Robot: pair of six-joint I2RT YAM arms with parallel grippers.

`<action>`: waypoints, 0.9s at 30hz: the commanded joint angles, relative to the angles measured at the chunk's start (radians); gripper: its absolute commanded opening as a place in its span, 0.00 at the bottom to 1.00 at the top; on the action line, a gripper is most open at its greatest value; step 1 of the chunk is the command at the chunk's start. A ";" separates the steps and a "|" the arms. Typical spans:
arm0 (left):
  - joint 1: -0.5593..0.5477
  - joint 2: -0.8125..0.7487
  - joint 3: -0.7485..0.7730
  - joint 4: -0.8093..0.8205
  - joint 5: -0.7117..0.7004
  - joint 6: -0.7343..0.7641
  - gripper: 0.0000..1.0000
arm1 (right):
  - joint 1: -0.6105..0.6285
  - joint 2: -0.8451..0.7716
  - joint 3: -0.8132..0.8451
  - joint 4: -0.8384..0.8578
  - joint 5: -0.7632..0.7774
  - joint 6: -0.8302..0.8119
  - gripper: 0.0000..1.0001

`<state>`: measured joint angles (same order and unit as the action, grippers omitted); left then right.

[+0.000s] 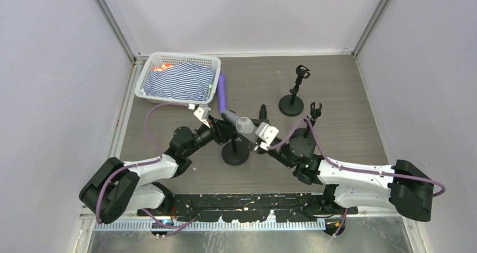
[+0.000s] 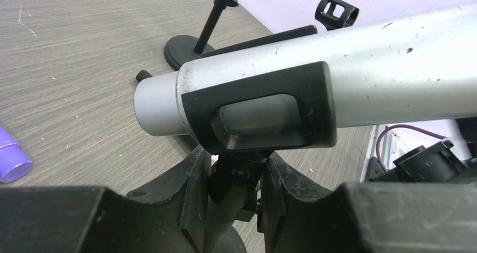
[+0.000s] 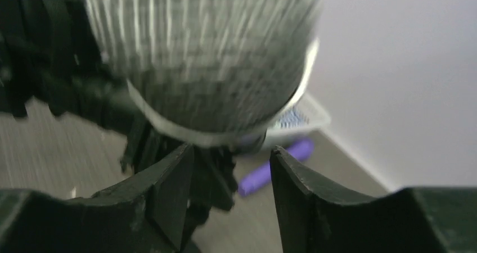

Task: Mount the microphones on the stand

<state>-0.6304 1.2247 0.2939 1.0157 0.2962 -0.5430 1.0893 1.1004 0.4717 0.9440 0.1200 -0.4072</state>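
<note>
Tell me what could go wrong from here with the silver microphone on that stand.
One: the silver microphone lies across the middle stand while the right gripper has its jaws apart below the head; if it isn't fully clipped, it may tip out. Two: the left gripper pinches that stand's neck; pulling away crookedly could topple stand and microphone.

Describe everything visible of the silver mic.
The silver mic is a slim metallic-looking tube with a rounded mesh head, bright ring, and the stand's black clip around its body. It lies nearly level atop the near stand, head towards the right arm. The left fingers grip the stand's neck beneath it; the right fingers sit under its head.
</note>
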 commanded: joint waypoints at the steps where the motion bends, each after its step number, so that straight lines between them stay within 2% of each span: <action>1: -0.007 -0.010 0.044 0.115 0.024 -0.032 0.00 | -0.008 -0.072 0.010 -0.455 0.073 0.137 0.65; 3: -0.007 -0.025 0.042 0.097 0.017 -0.017 0.00 | -0.007 -0.135 0.030 -0.537 0.078 0.185 0.71; 8: -0.006 -0.092 0.053 0.021 -0.014 0.041 0.00 | -0.008 -0.302 0.100 -0.805 0.098 0.303 0.79; 15: -0.007 -0.227 0.117 -0.198 -0.082 0.190 0.00 | -0.008 -0.497 0.225 -1.094 0.111 0.454 0.83; 21: -0.006 -0.276 0.152 -0.300 -0.105 0.264 0.00 | -0.009 -0.410 0.528 -1.428 0.200 0.630 0.80; 25: -0.007 -0.275 0.157 -0.324 -0.132 0.280 0.00 | -0.008 -0.286 0.777 -1.640 0.117 0.671 0.83; 27: -0.009 -0.270 0.153 -0.332 -0.151 0.291 0.00 | -0.007 -0.242 0.848 -1.674 0.093 0.706 0.84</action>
<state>-0.6342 0.9810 0.3923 0.6197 0.1925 -0.2871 1.0824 0.7883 1.1896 -0.5251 0.2623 0.1974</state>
